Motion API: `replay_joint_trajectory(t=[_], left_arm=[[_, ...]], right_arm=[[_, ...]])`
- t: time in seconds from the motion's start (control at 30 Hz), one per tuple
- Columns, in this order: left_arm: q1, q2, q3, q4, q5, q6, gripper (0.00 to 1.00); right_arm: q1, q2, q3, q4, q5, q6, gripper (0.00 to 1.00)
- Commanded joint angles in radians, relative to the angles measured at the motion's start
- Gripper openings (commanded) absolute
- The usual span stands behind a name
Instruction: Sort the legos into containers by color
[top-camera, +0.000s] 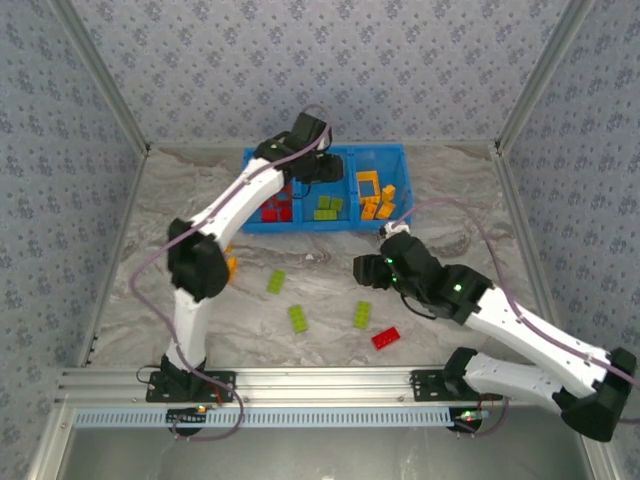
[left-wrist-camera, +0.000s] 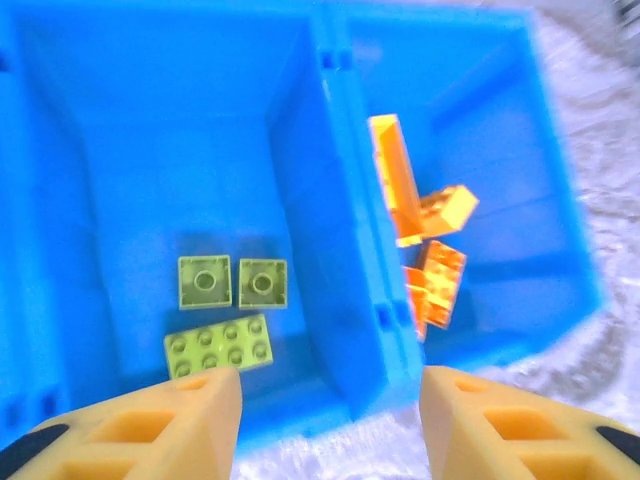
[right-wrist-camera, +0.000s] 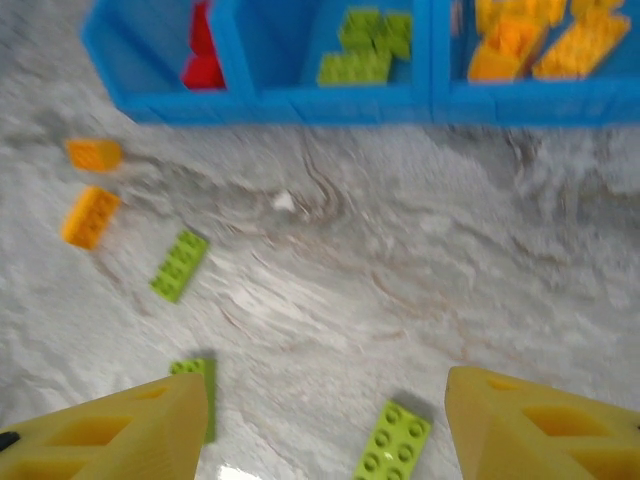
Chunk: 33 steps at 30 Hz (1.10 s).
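Observation:
The blue tray (top-camera: 300, 227) stands at the back of the table with three containers side by side: red legos (top-camera: 277, 210) on the left, green ones (top-camera: 328, 207) in the middle, orange ones (top-camera: 375, 197) on the right. My left gripper (top-camera: 316, 166) hovers open and empty over the tray; in its wrist view three green bricks (left-wrist-camera: 220, 343) lie below, orange bricks (left-wrist-camera: 432, 262) past the divider (left-wrist-camera: 340, 250). My right gripper (top-camera: 365, 267) is open and empty above the table, over a green brick (right-wrist-camera: 393, 443). Loose on the table are green bricks (top-camera: 298, 318), a red brick (top-camera: 386, 338) and two orange ones (top-camera: 231, 266).
In the right wrist view two orange bricks (right-wrist-camera: 90, 217) and a green one (right-wrist-camera: 180, 264) lie left of the gripper, another green brick (right-wrist-camera: 205, 385) half behind the left finger. The left arm reaches across the table's left side to the tray. Patterned walls close in the table.

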Motion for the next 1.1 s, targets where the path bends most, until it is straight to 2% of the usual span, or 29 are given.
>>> replay_joint_trajectory(t=[0.0, 0.13, 0.23, 0.43, 0.6, 0.77, 0.83, 0.93, 1.07], left_arm=[[-0.068, -0.252, -0.207, 0.107, -0.097, -0.018, 0.51], [-0.166, -0.547, -0.519, 0.144, -0.190, -0.048, 0.54], [-0.233, -0.740, -0.707, 0.127, -0.256, -0.083, 0.57], [-0.317, -0.995, -0.909, 0.058, -0.296, -0.135, 0.59], [-0.352, -1.104, -0.986, 0.099, -0.231, -0.119, 0.61], [-0.366, -1.135, -0.980, 0.083, -0.188, -0.131, 0.61], [-0.373, -1.149, -0.979, 0.069, -0.180, -0.132, 0.61], [-0.376, -1.176, -0.979, 0.046, -0.187, -0.141, 0.61], [-0.380, -1.210, -0.980, 0.015, -0.220, -0.159, 0.61]], right_arm=[[0.040, 0.094, 0.010, -0.151, 0.068, 0.184, 0.67], [0.065, 0.178, -0.051, -0.155, 0.036, 0.327, 0.69], [0.066, 0.229, -0.105, -0.072, -0.025, 0.357, 0.71], [0.067, 0.381, -0.119, 0.003, -0.090, 0.388, 0.73], [0.061, 0.471, -0.151, 0.098, -0.117, 0.405, 0.69], [0.056, 0.534, -0.157, 0.132, -0.116, 0.414, 0.63], [0.055, 0.546, -0.162, 0.147, -0.113, 0.417, 0.55], [0.060, 0.535, -0.152, 0.137, -0.086, 0.407, 0.37], [0.079, 0.500, -0.045, 0.052, 0.016, 0.311, 0.34]])
